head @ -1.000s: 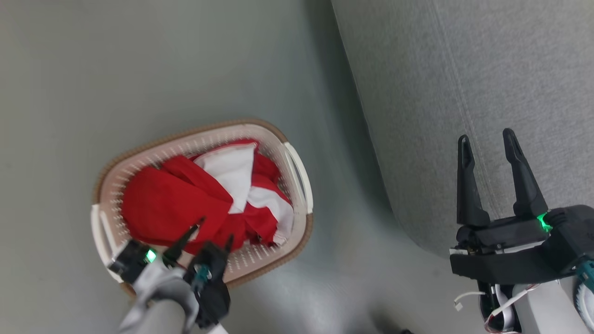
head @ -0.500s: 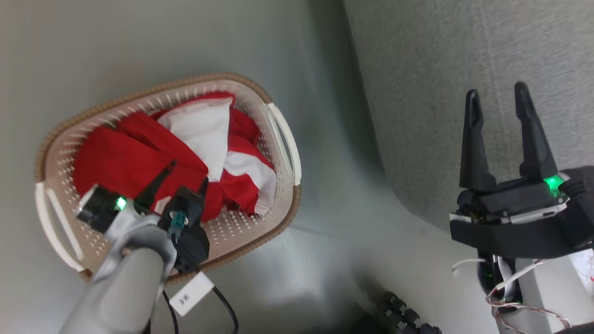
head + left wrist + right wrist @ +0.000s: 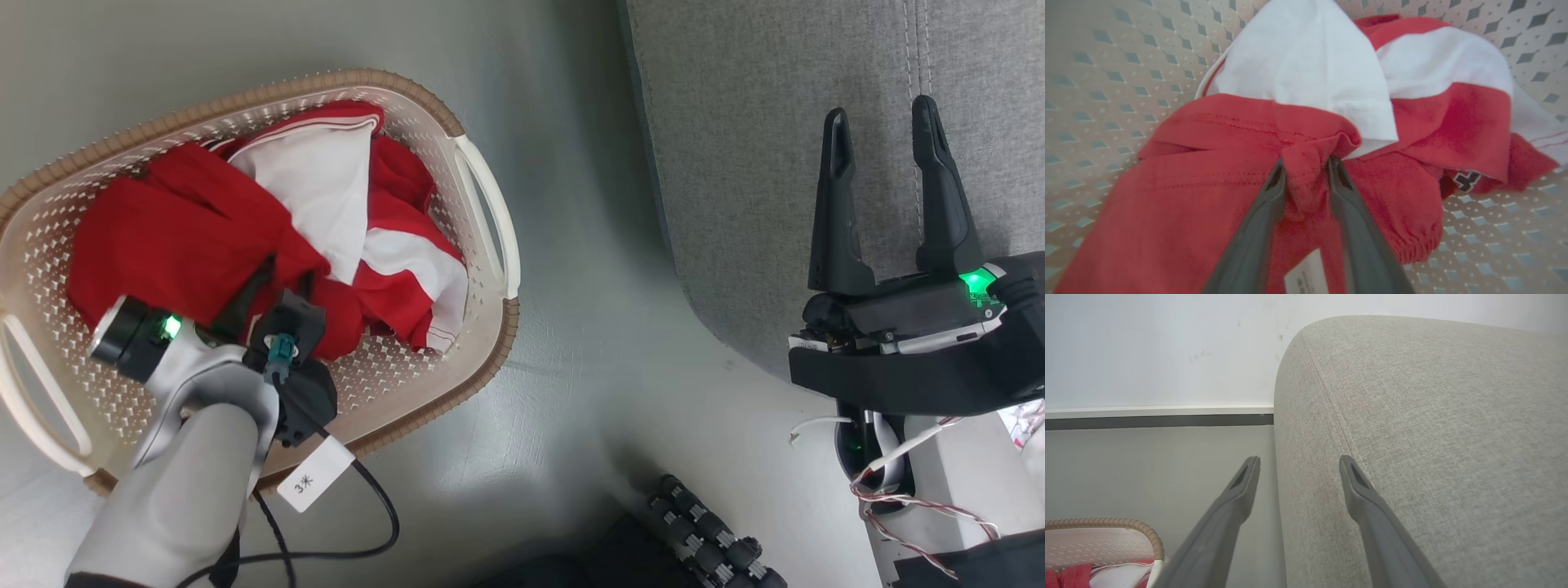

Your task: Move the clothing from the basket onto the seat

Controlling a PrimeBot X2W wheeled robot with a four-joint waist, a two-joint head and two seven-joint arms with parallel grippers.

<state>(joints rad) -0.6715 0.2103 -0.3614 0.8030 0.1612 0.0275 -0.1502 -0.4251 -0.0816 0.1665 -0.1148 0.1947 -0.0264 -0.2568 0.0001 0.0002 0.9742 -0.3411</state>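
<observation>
Pinching a red fold: left gripper (image 3: 1306,163), clamped on clothing (image 3: 163,245) inside basket (image 3: 351,79), at nine o'clock from seat (image 3: 735,122). Right gripper (image 3: 880,110): splayed, empty. Risk: fold seems shallow; fabric may slip free on lifting.

Head looks down; wrists close; basket (image 3: 392,384) shared.

Basket (image 3: 384,79) left end beyond the head view's edge; tag (image 3: 1306,275) print on clothing (image 3: 1188,196) illegibly blurred
</observation>
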